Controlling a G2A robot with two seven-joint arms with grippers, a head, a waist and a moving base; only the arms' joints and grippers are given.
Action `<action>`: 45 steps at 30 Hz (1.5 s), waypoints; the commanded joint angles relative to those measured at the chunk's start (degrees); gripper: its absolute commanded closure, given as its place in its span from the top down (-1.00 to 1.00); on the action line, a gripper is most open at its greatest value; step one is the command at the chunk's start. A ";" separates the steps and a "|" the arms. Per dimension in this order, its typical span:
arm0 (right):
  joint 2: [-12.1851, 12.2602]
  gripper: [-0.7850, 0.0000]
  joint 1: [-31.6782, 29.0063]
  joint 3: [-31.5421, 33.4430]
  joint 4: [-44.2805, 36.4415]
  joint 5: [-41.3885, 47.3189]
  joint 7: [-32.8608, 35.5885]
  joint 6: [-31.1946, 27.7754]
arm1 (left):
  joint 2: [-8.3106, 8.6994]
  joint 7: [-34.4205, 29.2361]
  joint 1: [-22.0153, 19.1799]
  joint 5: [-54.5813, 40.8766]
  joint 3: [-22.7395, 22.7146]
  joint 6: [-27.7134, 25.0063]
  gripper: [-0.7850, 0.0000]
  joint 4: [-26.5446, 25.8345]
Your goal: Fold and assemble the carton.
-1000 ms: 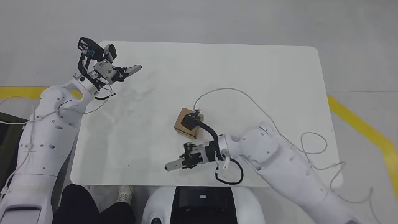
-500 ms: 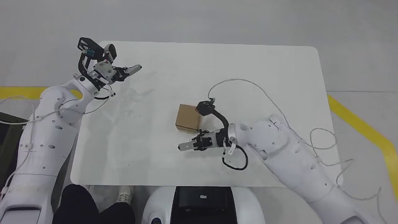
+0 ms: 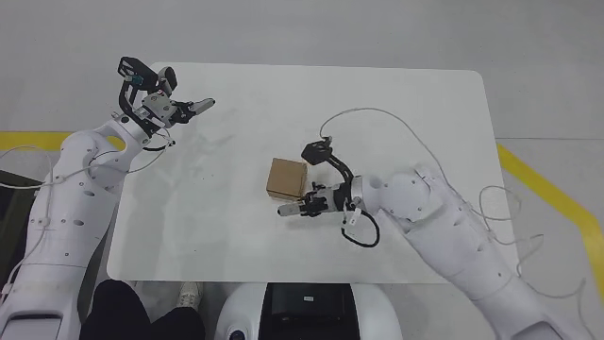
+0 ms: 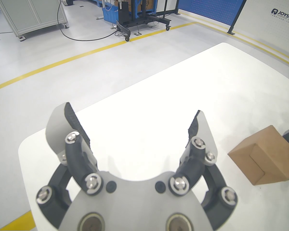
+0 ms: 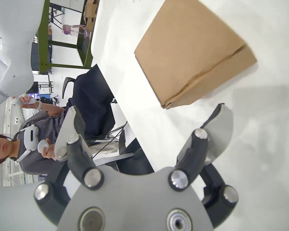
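A small brown carton [image 3: 286, 178] stands closed on the white table [image 3: 415, 113], a little in front of the middle. It also shows in the left wrist view as a carton [image 4: 265, 156] and in the right wrist view as a carton [image 5: 190, 49] with a seam along one face. My right gripper [image 3: 291, 210] is open just in front of the carton, apart from it, with nothing between its fingers [image 5: 72, 123]. My left gripper [image 3: 193, 109] is open and empty above the table's far left corner, well away from the carton; its fingers [image 4: 73, 123] stand wide.
A thin cable [image 3: 377, 118] loops over the table behind my right arm. The table's front edge [image 3: 189, 276] runs close to my right gripper. A yellow floor line [image 3: 543, 184] lies beyond the table's right side.
My right gripper has swung from the table's front edge rightward and back, closing in on the carton's near side. The carton has shifted slightly. My left arm has stayed still.
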 commanded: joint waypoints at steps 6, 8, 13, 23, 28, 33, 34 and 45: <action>-0.84 1.00 -0.10 -2.25 -0.63 5.79 0.66 -0.68 | 0.00 0.00 0.00 0.00 0.00 0.00 1.00 0.00; -1.36 1.00 0.38 -3.24 1.04 7.39 -0.53 -1.76 | 0.00 0.00 0.00 0.00 0.00 0.00 1.00 0.00; -2.54 1.00 2.40 -5.63 5.49 8.35 -2.43 -3.77 | 0.00 0.00 0.00 0.00 0.00 0.00 1.00 0.00; -2.63 1.00 5.63 -4.46 9.76 1.22 -5.38 -3.15 | 0.00 0.00 0.00 0.00 0.00 0.00 1.00 0.00; -2.13 1.00 6.16 -3.60 9.52 -3.54 -4.86 -6.10 | 0.00 0.00 0.00 0.00 0.00 0.00 1.00 0.00; -1.44 1.00 6.76 -4.02 5.39 -12.58 -2.63 -10.66 | 0.00 0.00 0.00 0.00 0.00 0.00 1.00 0.00; -1.23 1.00 6.71 -3.95 4.53 -15.10 -2.43 -10.96 | 0.00 0.00 0.00 0.00 0.00 0.00 1.00 0.00; -0.18 1.00 3.92 -4.58 0.64 -35.05 -8.40 -12.62 | 0.00 0.00 0.00 0.00 0.00 0.00 1.00 0.00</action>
